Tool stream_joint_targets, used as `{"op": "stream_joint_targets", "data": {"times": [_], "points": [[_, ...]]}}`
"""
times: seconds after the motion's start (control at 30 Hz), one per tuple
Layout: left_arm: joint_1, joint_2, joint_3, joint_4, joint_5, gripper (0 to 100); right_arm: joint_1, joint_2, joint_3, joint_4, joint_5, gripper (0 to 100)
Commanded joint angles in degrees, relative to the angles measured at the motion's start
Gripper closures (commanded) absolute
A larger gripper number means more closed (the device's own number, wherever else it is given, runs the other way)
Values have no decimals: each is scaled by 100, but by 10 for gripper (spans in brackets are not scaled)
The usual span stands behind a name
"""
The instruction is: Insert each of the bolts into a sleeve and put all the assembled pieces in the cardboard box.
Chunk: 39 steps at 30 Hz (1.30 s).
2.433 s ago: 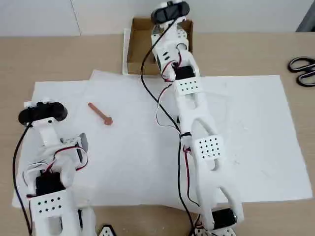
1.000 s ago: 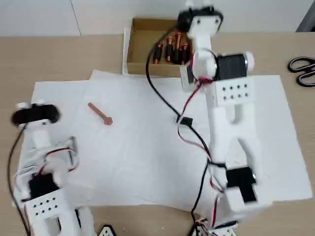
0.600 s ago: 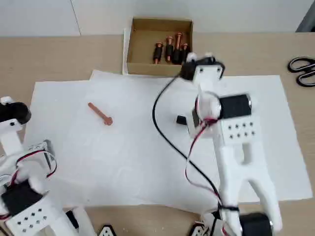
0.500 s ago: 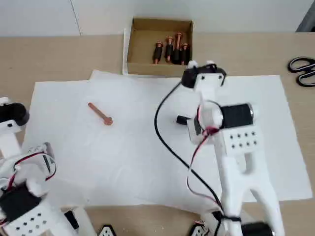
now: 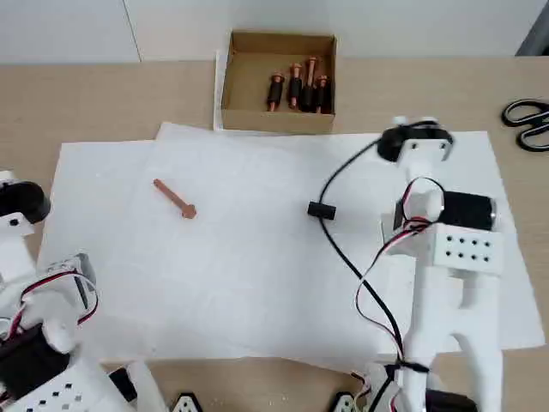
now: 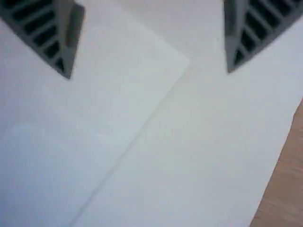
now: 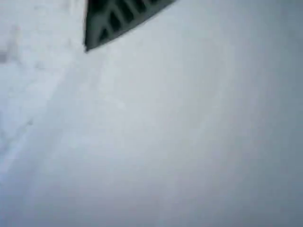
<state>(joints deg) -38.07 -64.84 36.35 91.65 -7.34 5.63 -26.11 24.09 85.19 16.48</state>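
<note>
High view: bolt [image 5: 175,198] lies flat on the paper [image 5: 257,283], left of centre, long axis diagonal, head toward lower right. Sleeve [image 5: 320,209] sits mid-frame. Box [image 5: 230,77] at top holds four assembled pieces [image 5: 298,88]. We judge the bolt light, stiff and prone to rolling, so grip it mid-shaft.
Left wrist view: left claw [image 6: 147,42] is spread wide over the paper.
Right wrist view: right claw [image 7: 120,19], and we cannot tell its state.

Table [image 5: 103,94]: light brown wood. It goes under everything. A bit of it peeks out past the paper's edge in the left wrist view [image 6: 289,189].
Paper [image 5: 249,257]: big white sheets lying flat in the middle of the table. One sheet lies partly over another, and you can see the edge up close [image 6: 156,156].
Scissors [image 5: 527,120]: black handles, on the bare wood at the far right edge, just off the paper.
Wall [image 5: 69,26]: white, behind the table.
</note>
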Motion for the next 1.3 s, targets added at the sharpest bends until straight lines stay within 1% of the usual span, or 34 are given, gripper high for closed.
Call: {"op": "stream_joint_targets", "data": {"times": [0.0, 0.1, 0.27, 0.4, 0.5, 0.67, 1.03, 1.27], "points": [[9, -44, -154, 0, -26, 800, 40, 75, -9, 13, 264, 842], [-18, -44, -154, 18, -18, 800, -224, 101, 0, -400, 563, 842], [-26, -53, -163, 18, -9, 801, -963, 110, 0, -1068, 1011, 842], [-26, -53, -154, 18, -9, 801, -1393, 171, 9, -1569, 1371, 842], [-26, -53, -154, 18, -9, 801, -1569, 532, 9, -2026, 1618, 842], [-26, -53, -154, 18, -9, 801, -1745, 1569, -70, -2492, 1723, 841], [-26, -53, -4, -26, -9, 801, -2141, 2879, -756, -2571, 1723, 841], [-26, -53, 31, -53, -9, 801, -2141, 3618, -1424, -2571, 1855, 841]]}}
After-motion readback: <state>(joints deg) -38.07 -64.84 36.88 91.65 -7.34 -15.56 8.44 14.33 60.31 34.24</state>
